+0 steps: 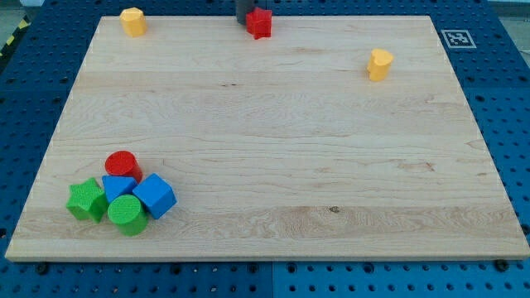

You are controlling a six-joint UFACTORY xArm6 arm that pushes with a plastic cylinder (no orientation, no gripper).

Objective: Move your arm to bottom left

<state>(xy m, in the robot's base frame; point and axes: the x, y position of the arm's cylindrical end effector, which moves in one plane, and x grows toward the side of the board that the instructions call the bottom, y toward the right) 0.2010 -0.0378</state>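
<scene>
While blocks rest, wooden board, blue pegboard

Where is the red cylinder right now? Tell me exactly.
The red cylinder sits near the board's bottom left corner, at the top of a tight cluster, directly above a blue block and up-left of the blue cube.

Markings on the worktop: one coded tag, no legible writing.
A square black-and-white fiducial marker sits at the view's top right corner of the wooden worktop; its pattern is a machine code, not letters or numbers. No words, brand names, digits or signs can be read on the blocks or on the blue pegboard surround.
</scene>
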